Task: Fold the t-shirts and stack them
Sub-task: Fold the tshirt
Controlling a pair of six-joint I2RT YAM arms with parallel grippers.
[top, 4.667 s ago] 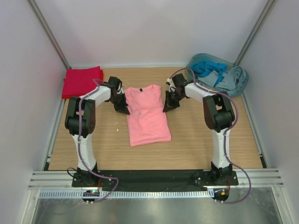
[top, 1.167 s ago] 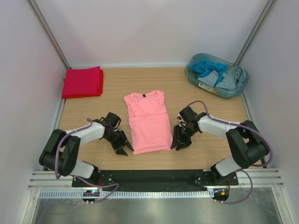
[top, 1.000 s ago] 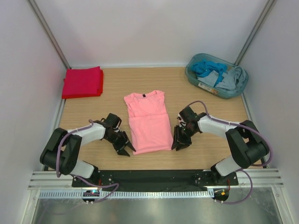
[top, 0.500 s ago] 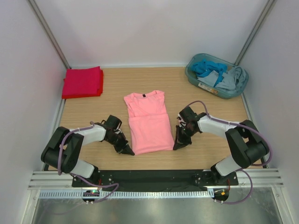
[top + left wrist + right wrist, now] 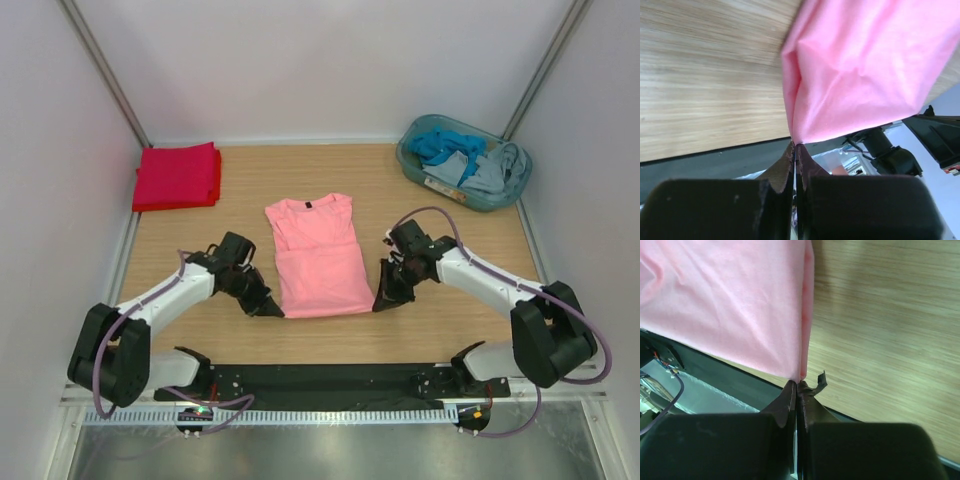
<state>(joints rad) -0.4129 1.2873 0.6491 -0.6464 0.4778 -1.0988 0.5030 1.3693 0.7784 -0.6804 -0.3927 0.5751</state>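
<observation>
The salmon-pink t-shirt (image 5: 315, 255) lies in the middle of the table, sides folded in, neck label toward the back. My left gripper (image 5: 274, 311) is shut on its near left bottom corner, seen pinched in the left wrist view (image 5: 794, 145). My right gripper (image 5: 380, 305) is shut on the near right bottom corner, seen pinched in the right wrist view (image 5: 799, 384). The hem is lifted a little off the table. The pink cloth hangs from the jaws in both wrist views (image 5: 860, 65) (image 5: 735, 300). The bright red t-shirt (image 5: 178, 176) lies folded at the back left.
A teal basket (image 5: 413, 164) holding blue and grey clothes stands at the back right corner. White walls close in the table on three sides. A black strip (image 5: 330, 378) runs along the near edge by the arm bases.
Both grippers moved in from beside the shirt's lower edge, closed on its bottom corners and raised the hem slightly. Earlier still, they were up by the shirt's shoulders.
</observation>
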